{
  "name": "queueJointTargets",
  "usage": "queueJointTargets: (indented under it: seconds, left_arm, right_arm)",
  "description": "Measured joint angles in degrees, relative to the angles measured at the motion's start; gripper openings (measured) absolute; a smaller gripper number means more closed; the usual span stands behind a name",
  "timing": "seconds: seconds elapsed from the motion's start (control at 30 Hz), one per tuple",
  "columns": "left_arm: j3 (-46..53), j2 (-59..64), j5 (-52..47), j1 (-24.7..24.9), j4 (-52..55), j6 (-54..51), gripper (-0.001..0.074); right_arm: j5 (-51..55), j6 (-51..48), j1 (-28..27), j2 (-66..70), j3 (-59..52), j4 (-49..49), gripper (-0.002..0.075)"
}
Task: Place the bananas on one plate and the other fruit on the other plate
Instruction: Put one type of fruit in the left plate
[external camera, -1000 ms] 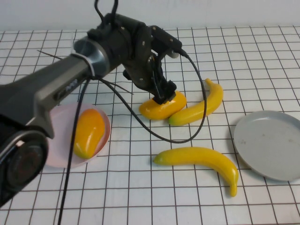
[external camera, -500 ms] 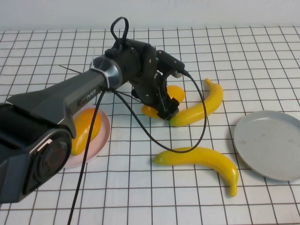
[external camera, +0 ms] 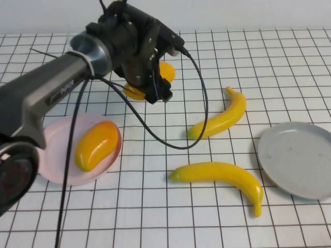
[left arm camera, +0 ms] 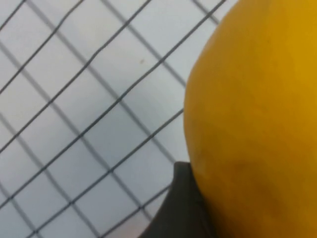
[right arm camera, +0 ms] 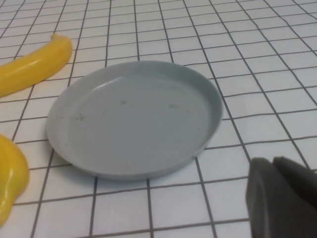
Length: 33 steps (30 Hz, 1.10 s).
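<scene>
My left gripper (external camera: 154,86) is shut on one orange-yellow oval fruit (external camera: 166,71), holding it above the table at the back left; this fruit (left arm camera: 257,114) fills the left wrist view beside a dark finger (left arm camera: 179,208). A second oval fruit (external camera: 95,145) lies on the pink plate (external camera: 54,175) at the left. Two bananas lie on the table: one (external camera: 222,118) in the middle, one (external camera: 222,175) nearer the front. The grey plate (external camera: 300,157) sits at the right with nothing on it. My right gripper (right arm camera: 285,198) hovers shut beside the grey plate (right arm camera: 133,116); it does not show in the high view.
A black cable (external camera: 201,108) loops down from the left arm over the table's middle, close to the farther banana. In the right wrist view both bananas (right arm camera: 29,67) (right arm camera: 10,178) lie to the left of the grey plate. The table is a white grid cloth.
The left gripper has closed on the oval fruit that lay against the farther banana, lifted it, and carried it back and to the left. The banana stayed in place.
</scene>
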State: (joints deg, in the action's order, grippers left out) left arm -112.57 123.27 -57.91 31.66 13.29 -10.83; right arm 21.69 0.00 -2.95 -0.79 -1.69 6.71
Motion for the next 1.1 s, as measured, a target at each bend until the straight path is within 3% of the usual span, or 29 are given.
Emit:
queueJointTargets:
  seconds: [0.2,0.5,0.7,0.9,1.0,1.1]
  left_arm:
    - [14.7,-12.0,0.1,-4.6,0.2,7.2,0.0512]
    - [42.0,-24.8,12.9,-16.1,-6.5,11.9,0.0516]
    - [46.6,-24.8,17.0,-18.3,-8.0,12.4,0.0575]
    - [46.6,-24.7,18.5,-18.3,-7.5,12.0,0.0580]
    - [46.6,-24.9,18.5,-18.3,-7.1,12.0,0.0503]
    - [46.6,-27.0,18.5,-18.3,-7.0,12.0,0.0289]
  right_arm:
    - [0.0,0.0,0.0,0.0,0.0,0.0,-0.0017]
    - [0.0,0.0,0.0,0.0,0.0,0.0,-0.0017]
    - [0.0,0.0,0.0,0.0,0.0,0.0,-0.0017]
    - [0.0,0.0,0.0,0.0,0.0,0.0,-0.0017]
    - [0.0,0.0,0.0,0.0,0.0,0.0,-0.0017]
    - [0.0,0.0,0.0,0.0,0.0,0.0,-0.0017]
